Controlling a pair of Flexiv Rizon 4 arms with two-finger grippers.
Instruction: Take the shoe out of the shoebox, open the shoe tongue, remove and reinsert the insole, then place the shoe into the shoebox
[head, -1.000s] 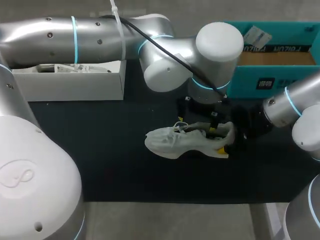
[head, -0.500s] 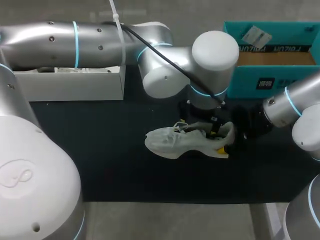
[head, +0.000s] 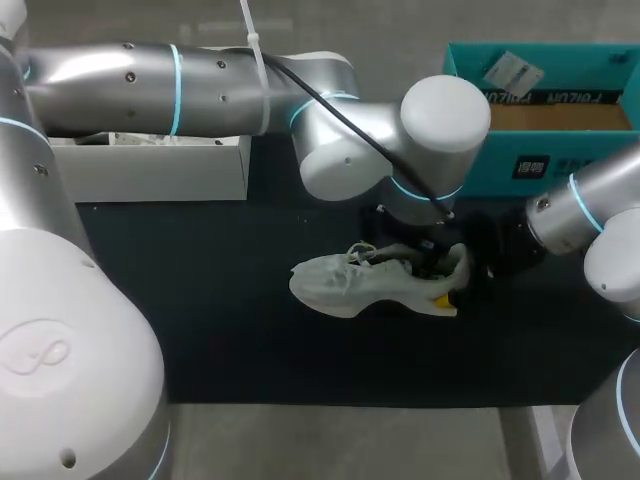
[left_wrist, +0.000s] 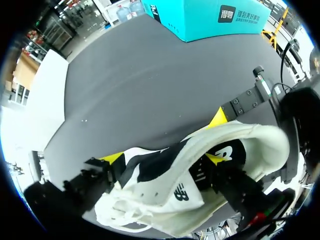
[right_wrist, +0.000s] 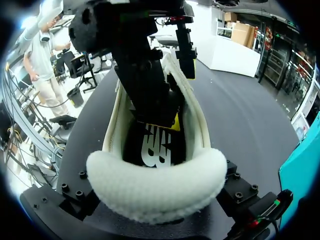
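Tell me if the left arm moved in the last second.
Yes. The left arm shifted toward the white shoe, uncovering the teal shoebox's left corner.

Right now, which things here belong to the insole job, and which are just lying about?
Job: white shoe, its black insole, teal shoebox, left hand in the shoe, right hand gripping its heel.
Lying about: white box, white card in the shoebox.

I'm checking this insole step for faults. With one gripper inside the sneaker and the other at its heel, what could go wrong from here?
The left gripper reaches deep into the sneaker, onto its black insole. A pull could drag the whole sneaker if the right gripper, clamped on the heel, slips. The two grippers also sit very close together, so they might collide.
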